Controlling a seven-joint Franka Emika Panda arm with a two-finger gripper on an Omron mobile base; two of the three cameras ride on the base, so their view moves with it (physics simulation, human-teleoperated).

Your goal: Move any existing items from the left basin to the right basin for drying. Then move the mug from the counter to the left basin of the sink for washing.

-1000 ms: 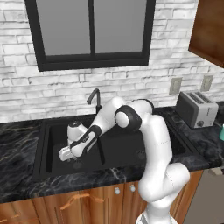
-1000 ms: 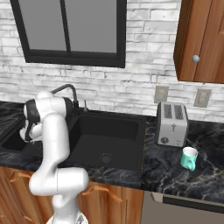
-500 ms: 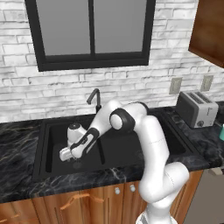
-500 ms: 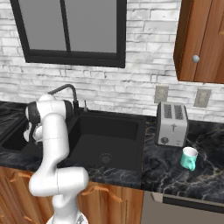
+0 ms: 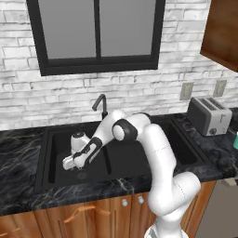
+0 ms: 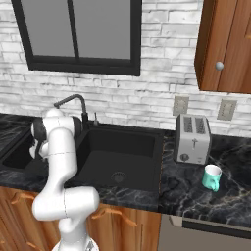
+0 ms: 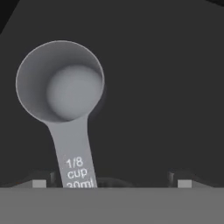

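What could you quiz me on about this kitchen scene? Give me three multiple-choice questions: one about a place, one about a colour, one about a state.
1. Where does the mug stand?
A. in the sink
B. on the counter near the toaster
C. on the windowsill

2. What colour is the measuring spoon?
A. grey
B. red
C. yellow

3. How is the hand?
A. shut on the mug
B. open, low in the left basin
C. shut on the faucet

Answers: B, the mug sits right of the toaster; A, its bowl and handle are grey; B, its fingertips stand apart over the spoon.
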